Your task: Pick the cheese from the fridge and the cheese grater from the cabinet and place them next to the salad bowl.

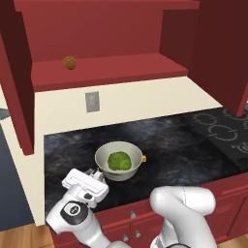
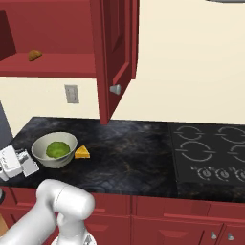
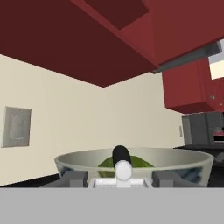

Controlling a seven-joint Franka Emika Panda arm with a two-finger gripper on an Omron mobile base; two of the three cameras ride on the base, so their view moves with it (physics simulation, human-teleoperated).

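One tiny yellow-orange cheese (image 2: 82, 152) wedge lies on the dark surface (image 2: 134, 158) touching the off-white salad bowl (image 2: 54, 149) of green lettuce, while the claw (image 1: 97, 175), pinching the silver cheese grater (image 3: 123, 171), reaches low beside the bowl's opposite rim.

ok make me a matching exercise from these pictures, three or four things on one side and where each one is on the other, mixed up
Things:
1. yellow-orange cheese wedge
2. brown round ball
3. green lettuce ball
4. grey wall outlet plate

Places:
A. on the red shelf of the open dark red upper cabinet
B. inside the round off-white salad bowl
C. on the cream wall below the shelf
D. on the black stone counter, beside the bowl, on the stove side

Pairs: 1-D, 2-A, 3-B, 4-C
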